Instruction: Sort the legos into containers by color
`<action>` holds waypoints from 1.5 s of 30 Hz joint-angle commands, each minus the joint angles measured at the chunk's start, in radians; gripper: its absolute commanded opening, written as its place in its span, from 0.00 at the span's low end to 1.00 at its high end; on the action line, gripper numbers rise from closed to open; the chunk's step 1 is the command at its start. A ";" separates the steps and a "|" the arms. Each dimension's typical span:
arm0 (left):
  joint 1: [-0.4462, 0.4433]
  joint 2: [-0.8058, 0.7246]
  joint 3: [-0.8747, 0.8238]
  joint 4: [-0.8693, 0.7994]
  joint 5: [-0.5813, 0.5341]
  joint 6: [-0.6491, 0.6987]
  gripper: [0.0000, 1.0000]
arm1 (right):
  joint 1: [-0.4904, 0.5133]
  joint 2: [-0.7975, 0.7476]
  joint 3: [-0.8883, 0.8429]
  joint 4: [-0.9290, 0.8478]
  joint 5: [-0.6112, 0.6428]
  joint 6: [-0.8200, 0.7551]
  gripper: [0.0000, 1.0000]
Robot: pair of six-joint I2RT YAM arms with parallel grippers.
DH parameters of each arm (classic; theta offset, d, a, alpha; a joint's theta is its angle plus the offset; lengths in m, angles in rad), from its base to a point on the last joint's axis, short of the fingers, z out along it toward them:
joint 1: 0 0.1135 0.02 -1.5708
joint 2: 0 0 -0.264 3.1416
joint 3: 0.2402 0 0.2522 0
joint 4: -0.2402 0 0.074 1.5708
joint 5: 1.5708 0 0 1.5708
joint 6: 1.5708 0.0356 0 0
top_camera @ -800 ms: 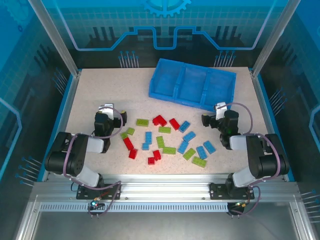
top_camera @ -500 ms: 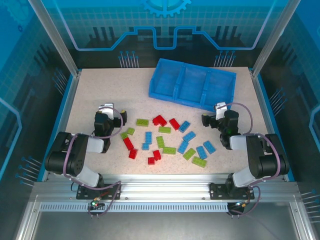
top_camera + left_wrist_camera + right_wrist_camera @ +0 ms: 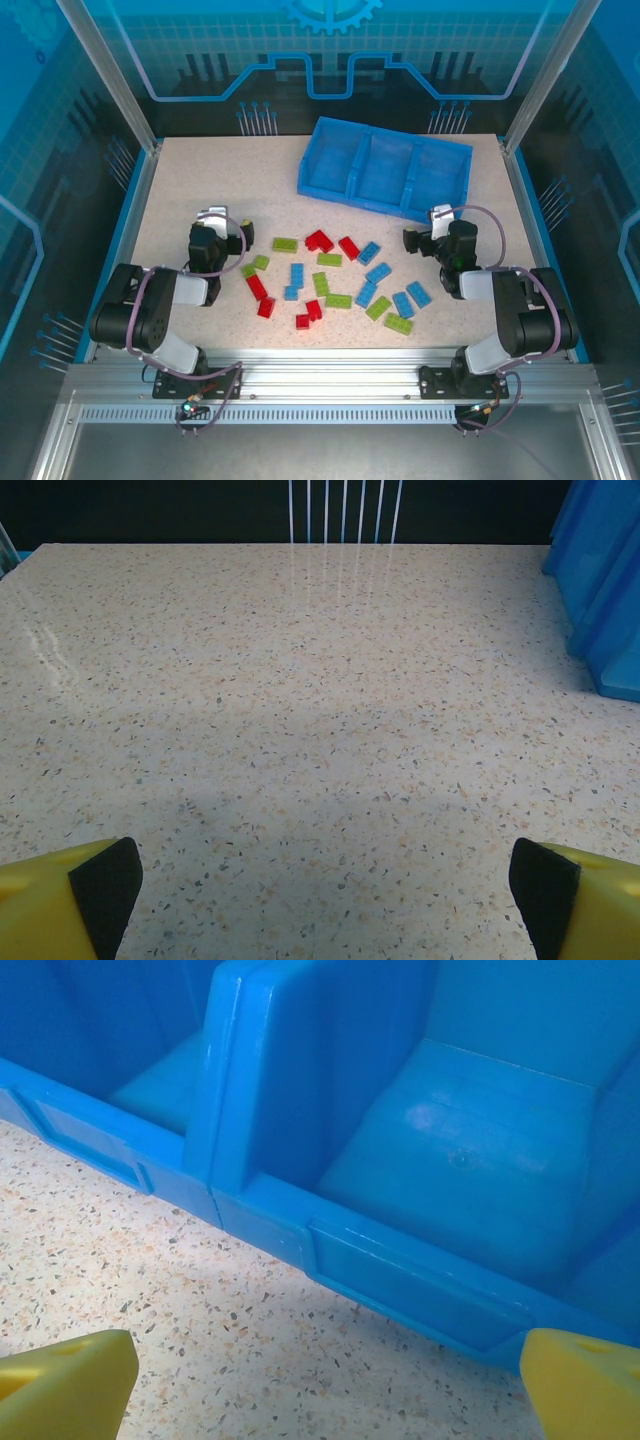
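Several legos lie scattered mid-table: red ones [image 3: 320,240], lime green ones [image 3: 338,300] and light blue ones [image 3: 378,273]. The containers are three compartments of one blue tray [image 3: 380,203] at the back, all bare inside. My left gripper [image 3: 212,220] rests left of the pile, open over bare table [image 3: 325,900], its fingertips [image 3: 105,885] wide apart. My right gripper [image 3: 440,216] sits right of the pile, open [image 3: 325,1390], facing the tray's front wall [image 3: 400,1270] with nothing between its fingertips [image 3: 70,1385].
A tray corner [image 3: 605,590] shows at the right of the left wrist view. Blue rails [image 3: 130,230] and metal posts [image 3: 110,80] border the speckled table [image 3: 200,175]. A divider [image 3: 250,1080] separates two compartments ahead of the right gripper.
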 commanded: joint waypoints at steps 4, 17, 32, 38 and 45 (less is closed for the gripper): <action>-0.004 -0.223 0.112 -0.386 -0.129 -0.062 0.99 | -0.027 -0.138 0.248 -0.473 0.022 0.095 0.91; -0.156 -0.695 0.278 -1.248 -0.068 -0.577 0.99 | 0.321 -0.291 0.481 -1.140 -0.038 0.149 0.94; -0.430 -0.761 0.195 -1.457 -0.106 -0.724 0.99 | 0.484 -0.115 0.489 -1.287 0.049 0.376 0.89; -0.505 -0.759 0.162 -1.452 -0.161 -0.767 0.99 | 0.489 -0.003 0.526 -1.223 0.016 0.446 0.87; -0.525 -0.746 0.153 -1.450 -0.181 -0.766 0.99 | 0.479 0.094 0.588 -1.207 0.051 0.509 0.89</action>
